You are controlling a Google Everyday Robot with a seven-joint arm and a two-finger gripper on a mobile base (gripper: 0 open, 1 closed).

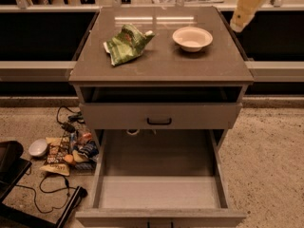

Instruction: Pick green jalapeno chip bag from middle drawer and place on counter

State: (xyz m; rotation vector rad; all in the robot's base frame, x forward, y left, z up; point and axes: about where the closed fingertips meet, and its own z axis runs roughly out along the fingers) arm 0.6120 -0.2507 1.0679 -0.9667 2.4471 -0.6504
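The green jalapeno chip bag (126, 44) lies crinkled on the left part of the counter (161, 68), with nothing holding it. The middle drawer (161, 191) is pulled wide open below, and its flat grey floor is bare. My gripper (239, 22) is the pale cream shape at the top right, hanging over the counter's back right corner. It is well apart from the bag and to the right of the bowl.
A white bowl (192, 38) stands on the counter's right half. A shallower drawer front with a black handle (159, 121) sits slightly open above the middle drawer. Snack packets (66, 151), a small white bowl (38, 147) and black cables (52, 189) lie on the floor at left.
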